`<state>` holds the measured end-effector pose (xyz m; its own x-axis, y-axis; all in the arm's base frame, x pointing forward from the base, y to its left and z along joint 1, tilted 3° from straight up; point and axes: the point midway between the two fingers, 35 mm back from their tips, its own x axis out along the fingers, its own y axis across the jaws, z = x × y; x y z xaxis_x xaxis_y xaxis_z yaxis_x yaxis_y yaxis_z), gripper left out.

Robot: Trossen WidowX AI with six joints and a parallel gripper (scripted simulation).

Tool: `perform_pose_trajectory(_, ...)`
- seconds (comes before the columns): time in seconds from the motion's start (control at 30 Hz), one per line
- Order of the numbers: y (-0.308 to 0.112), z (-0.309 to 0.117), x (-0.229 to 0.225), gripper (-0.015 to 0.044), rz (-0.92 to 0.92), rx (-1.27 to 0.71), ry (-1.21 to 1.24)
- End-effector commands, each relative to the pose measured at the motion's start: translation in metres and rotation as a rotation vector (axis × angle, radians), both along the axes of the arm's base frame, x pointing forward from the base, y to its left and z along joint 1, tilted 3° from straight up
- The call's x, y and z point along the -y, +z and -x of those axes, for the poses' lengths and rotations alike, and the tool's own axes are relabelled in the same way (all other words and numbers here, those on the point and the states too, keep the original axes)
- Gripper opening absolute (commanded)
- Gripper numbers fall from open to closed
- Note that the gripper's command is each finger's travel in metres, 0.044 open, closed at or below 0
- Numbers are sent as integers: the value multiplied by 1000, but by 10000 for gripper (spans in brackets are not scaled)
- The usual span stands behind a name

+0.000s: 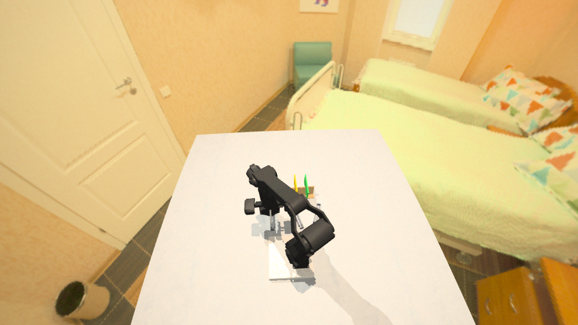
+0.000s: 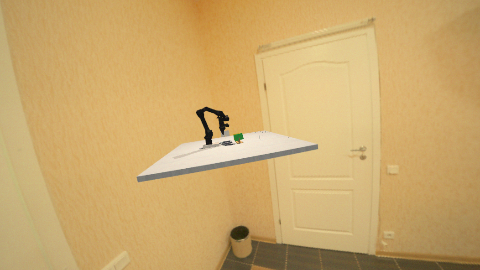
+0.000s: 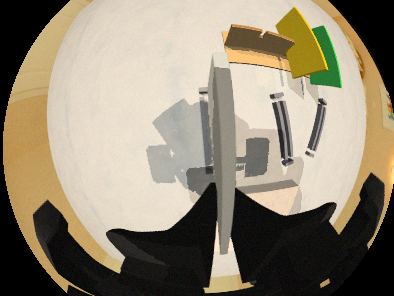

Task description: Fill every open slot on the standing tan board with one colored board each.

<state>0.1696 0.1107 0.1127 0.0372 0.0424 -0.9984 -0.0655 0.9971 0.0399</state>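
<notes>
In the lower middle of the wrist view, the gray board [image 3: 224,150] looks smooth and matt, like plastic. The gripper [image 1: 270,209] [image 2: 222,132] [image 3: 218,187] around its lower part appears to be matt black plastic. At upper right, the yellow board [image 3: 302,47] and green board [image 3: 327,60] look flat-colored and smooth. The tan board [image 3: 257,42], at upper center, has a dull, wood-like look. Right of center, the dark holder [image 3: 283,131] shows pale streaks, like metal.
</notes>
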Motion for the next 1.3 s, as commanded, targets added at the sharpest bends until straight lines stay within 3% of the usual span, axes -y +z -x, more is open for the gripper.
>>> perform_pose_trajectory(0.0,12,-1,-1,0,-8,8,3)
perform_pose_trajectory(0.47,37,-1,1,0,-8,8,2)
perform_pose_trajectory(1.27,44,-52,16,0,-4,21,-24)
